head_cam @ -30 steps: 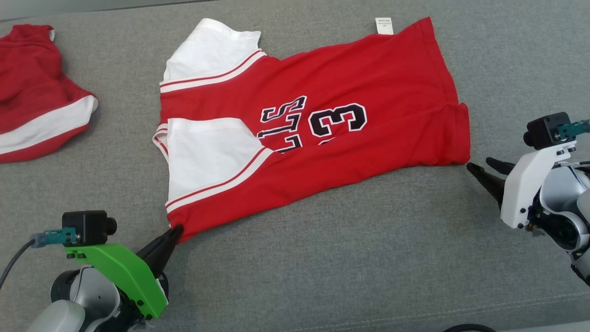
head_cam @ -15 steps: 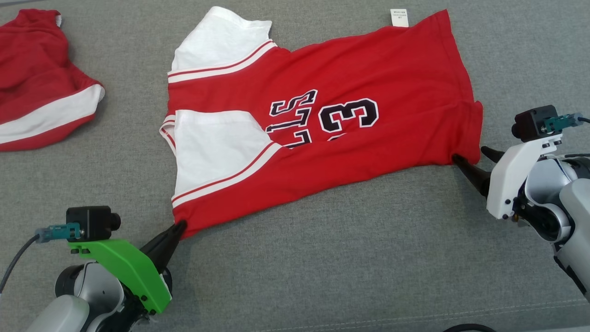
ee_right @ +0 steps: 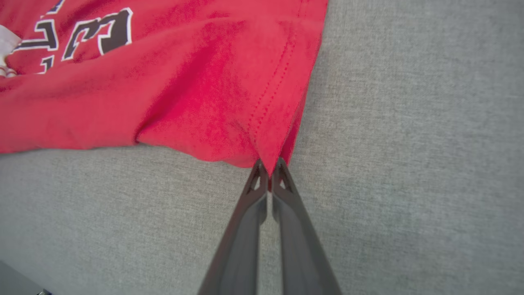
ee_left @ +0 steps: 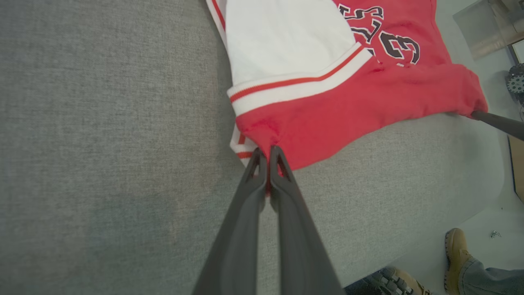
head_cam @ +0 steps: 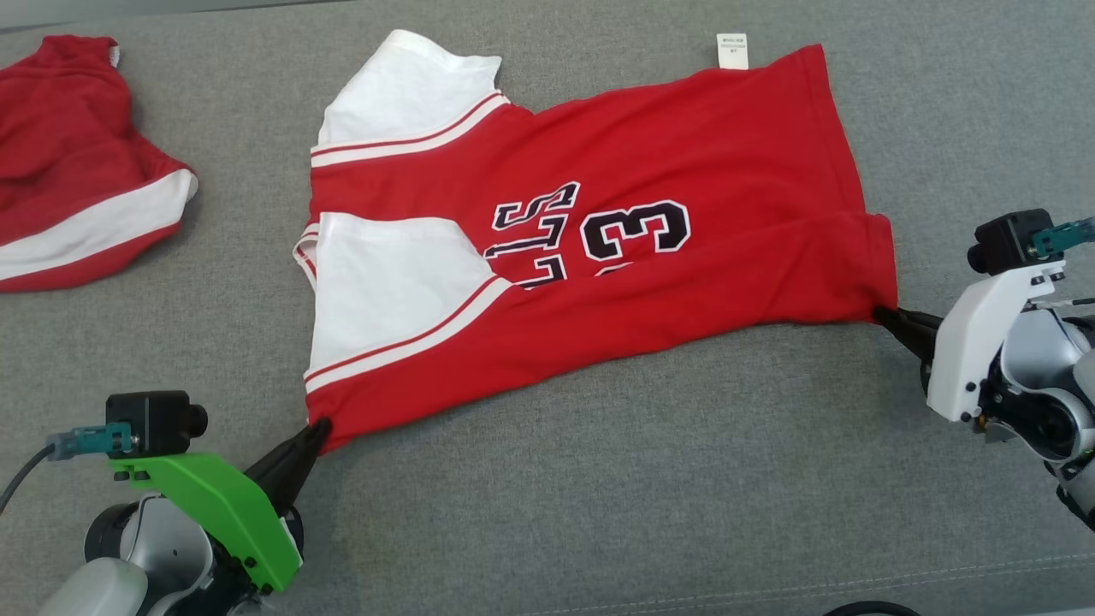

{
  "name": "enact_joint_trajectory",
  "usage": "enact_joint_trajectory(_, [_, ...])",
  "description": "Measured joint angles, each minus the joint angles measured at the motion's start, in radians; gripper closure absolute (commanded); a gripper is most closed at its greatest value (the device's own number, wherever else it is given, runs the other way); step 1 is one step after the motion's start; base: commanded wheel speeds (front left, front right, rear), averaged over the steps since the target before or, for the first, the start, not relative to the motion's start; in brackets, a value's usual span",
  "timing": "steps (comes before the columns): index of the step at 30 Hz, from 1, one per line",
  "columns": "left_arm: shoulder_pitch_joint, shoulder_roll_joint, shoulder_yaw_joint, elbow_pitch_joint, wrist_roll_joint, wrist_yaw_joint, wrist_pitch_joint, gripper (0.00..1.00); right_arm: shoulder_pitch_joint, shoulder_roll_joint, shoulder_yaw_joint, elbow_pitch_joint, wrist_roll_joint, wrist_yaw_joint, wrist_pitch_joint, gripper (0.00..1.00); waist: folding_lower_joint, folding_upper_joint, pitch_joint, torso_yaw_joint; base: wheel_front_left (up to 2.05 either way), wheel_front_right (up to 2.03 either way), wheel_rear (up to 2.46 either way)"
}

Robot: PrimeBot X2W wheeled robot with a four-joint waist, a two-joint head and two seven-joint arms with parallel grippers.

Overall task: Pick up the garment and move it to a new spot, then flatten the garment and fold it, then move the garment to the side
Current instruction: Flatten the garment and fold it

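A second earlier the right gripper [head_cam: 881,315] had stood just off the jersey [head_cam: 727,171] with its fingers parted, and half a second earlier one fingertip had reached the hem. Now both fingers were pressed together on the jersey's near right hem corner, with red cloth pinched between the tips in the right wrist view [ee_right: 269,164]. The left gripper [head_cam: 318,426] had stayed clamped on the near left corner below the white sleeve, its tips together on the red fabric [ee_left: 268,149]. The head camera had shifted slightly between pictures. A second red and white garment [head_cam: 68,171] lay crumpled near the far left corner of the grey padded bench [head_cam: 599,479], well apart from the jersey. In the left wrist view a person's tan boot [ee_left: 456,246] stood on the floor beyond the bench's edge. The jersey lay across the middle of the bench, sleeves to the left and hem to the right. Its near long edge was folded over, hiding part of the black lettering and the number 3. A white label [head_cam: 732,50] stuck out at its far edge.
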Motion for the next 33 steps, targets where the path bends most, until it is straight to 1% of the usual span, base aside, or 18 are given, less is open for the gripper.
enact_joint_trajectory(7, [0.052, 0.033, 0.007, -0.038, -0.024, -0.009, 0.011, 1.00, 0.096, -0.126, -0.025, -0.125, 0.147, 0.000, 0.097, 1.00, 0.0000, 0.0000, -0.039, -0.006, 0.00, 0.00, 0.00])
enact_joint_trajectory(11, [0.096, 0.057, 0.007, -0.053, -0.043, -0.014, 0.017, 1.00, 0.205, -0.207, -0.044, -0.203, 0.226, 0.000, 0.185, 1.00, 0.0000, 0.0000, -0.060, -0.010, 0.00, 0.00, 0.00])
enact_joint_trajectory(12, [0.120, 0.063, 0.009, -0.062, -0.049, -0.015, 0.015, 1.00, 0.258, -0.240, -0.060, -0.238, 0.257, 0.000, 0.214, 1.00, 0.0000, 0.0000, -0.066, -0.015, 0.00, 0.00, 0.00])
enact_joint_trajectory(13, [0.133, 0.065, 0.010, -0.068, -0.052, -0.015, 0.009, 1.00, 0.280, -0.251, -0.071, -0.251, 0.265, 0.000, 0.215, 1.00, 0.0000, 0.0000, -0.067, -0.018, 0.00, 0.00, 0.00])
enact_joint_trajectory(17, [0.176, 0.071, 0.012, -0.089, -0.059, -0.014, -0.001, 1.00, 0.333, -0.259, -0.109, -0.272, 0.260, 0.001, 0.195, 1.00, 0.0000, 0.0000, -0.067, -0.031, 0.00, 0.00, 0.00])
enact_joint_trajectory(24, [0.190, 0.070, 0.004, -0.083, -0.058, -0.008, -0.006, 1.00, 0.373, -0.221, -0.129, -0.263, 0.200, 0.001, 0.169, 1.00, 0.0000, 0.0000, -0.072, -0.030, 0.00, 0.00, 0.00])
enact_joint_trajectory(25, [0.189, 0.067, 0.000, -0.078, -0.057, -0.007, -0.006, 1.00, 0.373, -0.214, -0.132, -0.261, 0.191, 0.001, 0.166, 0.95, 0.0000, 0.0000, -0.073, -0.029, 0.00, 0.00, 0.00])
enact_joint_trajectory(26, [0.189, 0.061, -0.003, -0.074, -0.055, -0.006, -0.009, 1.00, 0.374, -0.205, -0.132, -0.261, 0.184, 0.001, 0.164, 0.95, 0.0000, 0.0000, -0.075, -0.028, 0.00, 0.00, 0.00])
enact_joint_trajectory(27, [0.188, 0.054, -0.008, -0.070, -0.052, -0.004, -0.009, 1.00, 0.377, -0.196, -0.132, -0.262, 0.177, 0.001, 0.164, 0.83, 0.0000, 0.0000, -0.077, -0.028, 0.00, 0.00, 0.00])
enact_joint_trajectory(28, [0.188, 0.049, -0.014, -0.066, -0.051, -0.004, -0.009, 1.00, 0.380, -0.188, -0.132, -0.262, 0.170, 0.001, 0.164, 0.52, 0.0000, 0.0000, -0.080, -0.028, 0.00, 0.00, 0.00])
enact_joint_trajectory(29, [0.188, 0.044, -0.018, -0.062, -0.051, -0.004, -0.010, 0.84, 0.384, -0.181, -0.136, -0.263, 0.160, 0.001, 0.163, 0.04, 0.0000, 0.0000, -0.082, -0.027, 0.00, 0.00, 0.00])
enact_joint_trajectory(30, [0.188, 0.038, -0.019, -0.058, -0.050, -0.002, -0.015, 0.46, 0.386, -0.175, -0.138, -0.263, 0.152, 0.001, 0.162, 0.00, 0.0000, 0.0000, -0.085, -0.028, 0.00, 0.00, 0.00])
enact_joint_trajectory(31, [0.189, 0.032, -0.021, -0.056, -0.047, 0.000, -0.019, 0.00, 0.390, -0.170, -0.142, -0.264, 0.146, 0.000, 0.165, 0.00, 0.0000, 0.0000, -0.088, -0.028, 0.00, 0.00, 0.00])
enact_joint_trajectory(33, [0.195, 0.031, -0.026, -0.057, -0.041, 0.001, -0.026, 0.00, 0.397, -0.165, -0.148, -0.277, 0.139, 0.000, 0.172, 0.00, 0.0000, 0.0000, -0.095, -0.029, 0.00, 0.00, 0.00])
